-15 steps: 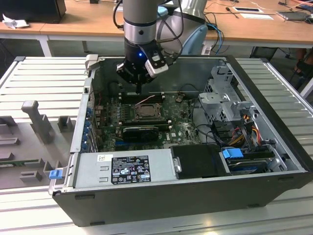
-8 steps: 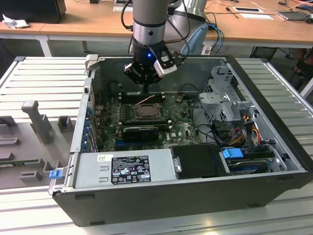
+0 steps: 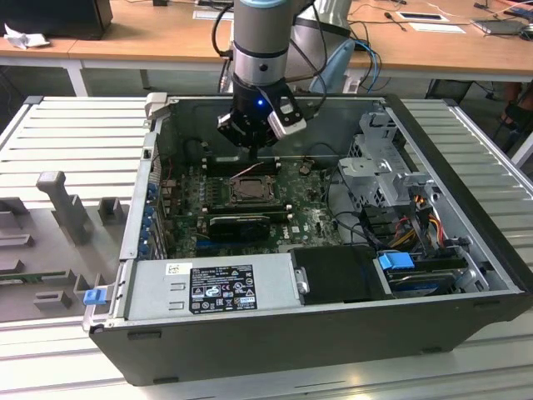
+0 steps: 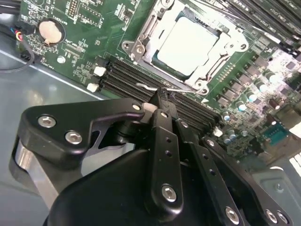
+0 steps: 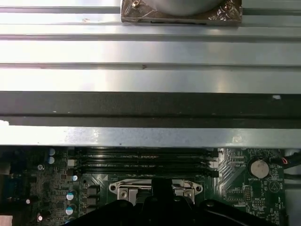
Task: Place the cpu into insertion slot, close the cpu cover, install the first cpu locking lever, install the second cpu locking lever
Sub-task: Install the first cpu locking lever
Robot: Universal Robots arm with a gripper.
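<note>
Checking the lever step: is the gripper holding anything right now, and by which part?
The gripper is closed on the thin wire locking lever beside the cpu cover, pinching its free end.

Wooden desks (image 3: 166,37) stand behind a ribbed grey metal table (image 3: 75,133).

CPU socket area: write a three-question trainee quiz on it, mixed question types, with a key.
1. True or false: the cpu shows through the window of the cpu cover.
2. In the second wrist view, what are the tips of the gripper closest to?
A. the coin cell battery
B. the black memory slots beside the socket
C. the bare case floor
3. Fill in: the gripper's fingers are ___ (open or shut).

Key: 1 true; 2 B; 3 shut.
</note>
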